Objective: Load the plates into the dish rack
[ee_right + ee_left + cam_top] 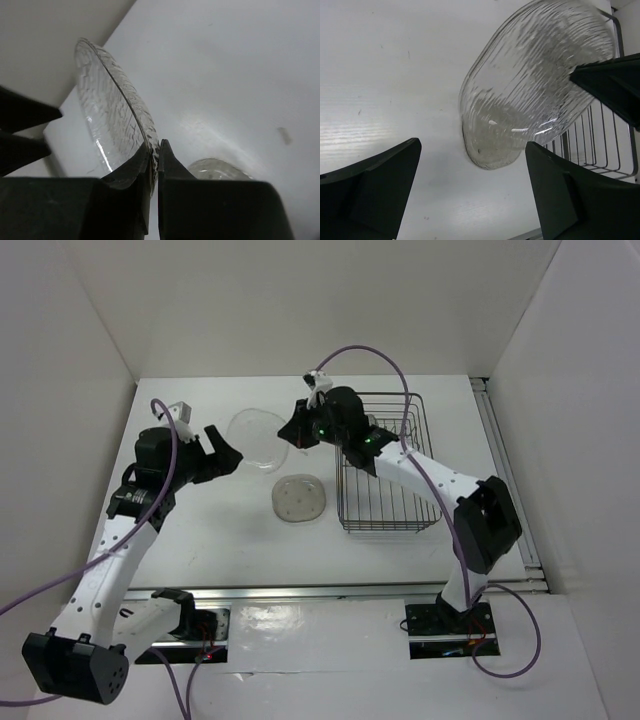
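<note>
One clear plate (107, 120), clamped only by its rim in my right pincer (155, 148), upper centre, could slip and drop.

Lab test cell: white panel walls (300, 300) boxing white table (210, 540); arm bases (180, 612) bolted to aluminium rail (330, 592), bottom of frame; purple cables (370, 352).

A ribbed clear plate (255, 438) tilts up beside the wire dish rack (385, 502); a speckled plate (298, 498), perhaps stacked, lies flat.
</note>
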You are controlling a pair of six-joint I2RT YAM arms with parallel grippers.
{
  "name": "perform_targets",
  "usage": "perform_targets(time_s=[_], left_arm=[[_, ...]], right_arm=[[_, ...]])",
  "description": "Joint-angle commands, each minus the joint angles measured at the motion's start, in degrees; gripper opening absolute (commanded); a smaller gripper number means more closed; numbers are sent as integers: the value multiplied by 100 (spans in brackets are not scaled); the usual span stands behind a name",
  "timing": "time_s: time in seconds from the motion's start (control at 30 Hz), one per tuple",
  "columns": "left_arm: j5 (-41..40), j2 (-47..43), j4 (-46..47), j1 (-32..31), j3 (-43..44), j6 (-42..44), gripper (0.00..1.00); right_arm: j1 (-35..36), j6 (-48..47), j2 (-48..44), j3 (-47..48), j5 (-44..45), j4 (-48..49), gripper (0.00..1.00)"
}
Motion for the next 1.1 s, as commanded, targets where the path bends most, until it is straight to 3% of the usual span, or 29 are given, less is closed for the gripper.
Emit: perform_targets(time_s=[0.0, 0.23, 0.33, 0.57, 0.63, 1.07], left_arm=[[-45, -62, 129, 150, 30, -154, 100], [-98, 122, -240, 414, 83, -154, 100], [86, 254, -329, 467, 144, -154, 100], [262, 201, -329, 590, 144, -31, 100], [262, 149, -329, 590, 91, -31, 100], [315, 96, -329, 590, 39, -31, 100]], right_arm=[[72, -311, -752, 714, 2324, -895, 0], [-42, -874, -1869, 882, 5722, -2441, 0], [-453, -936, -1992, 882, 6657, -2856, 0], [-1263, -936, -2001, 548, 6649, -3182, 0], [-1535, -936, -1844, 548, 6283, -3183, 0], [-1642, -646, -850, 258, 6113, -2928, 0]])
